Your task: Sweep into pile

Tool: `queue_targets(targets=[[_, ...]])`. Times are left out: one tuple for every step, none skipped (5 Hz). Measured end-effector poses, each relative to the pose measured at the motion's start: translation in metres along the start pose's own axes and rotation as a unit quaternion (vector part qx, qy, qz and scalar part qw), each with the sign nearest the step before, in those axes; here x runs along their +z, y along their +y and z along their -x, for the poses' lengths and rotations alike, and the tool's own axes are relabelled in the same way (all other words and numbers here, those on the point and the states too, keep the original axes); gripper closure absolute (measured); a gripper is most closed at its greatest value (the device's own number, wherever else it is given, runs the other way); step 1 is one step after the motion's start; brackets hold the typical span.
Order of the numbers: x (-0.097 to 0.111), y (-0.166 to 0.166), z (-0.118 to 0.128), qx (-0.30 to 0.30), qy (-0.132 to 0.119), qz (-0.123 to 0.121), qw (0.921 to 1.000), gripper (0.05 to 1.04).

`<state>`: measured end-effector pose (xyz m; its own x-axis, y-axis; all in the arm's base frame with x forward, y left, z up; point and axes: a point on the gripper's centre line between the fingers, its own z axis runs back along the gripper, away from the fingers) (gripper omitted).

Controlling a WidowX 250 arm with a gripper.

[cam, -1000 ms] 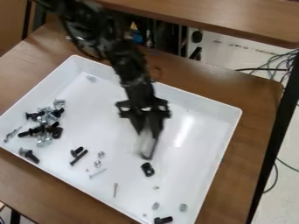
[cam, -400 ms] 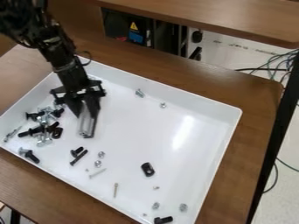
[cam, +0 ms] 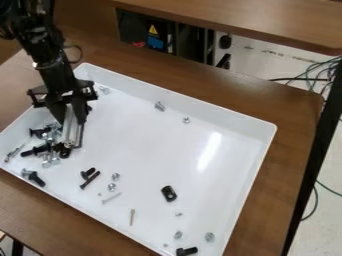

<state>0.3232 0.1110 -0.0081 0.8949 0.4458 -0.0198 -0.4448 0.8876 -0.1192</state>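
Pile of bolts point(cam: 45, 148) beside the gripper point(cam: 72, 121), closed round a silver bar point(cam: 69, 136), probably aluminium extrusion

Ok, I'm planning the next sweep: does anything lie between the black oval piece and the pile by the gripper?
Yes: two shiny bits, then two black screws, lie roughly between the oval piece and the pile.
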Motion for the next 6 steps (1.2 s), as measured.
queue_targets(targets=[[0.0, -0.041, 0.011, -0.027, -0.01, 0.009, 0.9996, 0.731], [-0.001, -0.099, 0.036, -0.087, -0.014, 0.03, 0.9956, 0.731], [-0.011, -0.134, 0.06, -0.141, -0.007, 0.062, 0.988, 0.731], [-0.023, -0.163, 0.094, -0.164, 0.016, 0.082, 0.9828, 0.731], [-0.032, -0.205, 0.131, -0.181, 0.017, 0.085, 0.9796, 0.731], [-0.048, -0.229, 0.16, -0.171, 0.027, 0.077, 0.9818, 0.731]])
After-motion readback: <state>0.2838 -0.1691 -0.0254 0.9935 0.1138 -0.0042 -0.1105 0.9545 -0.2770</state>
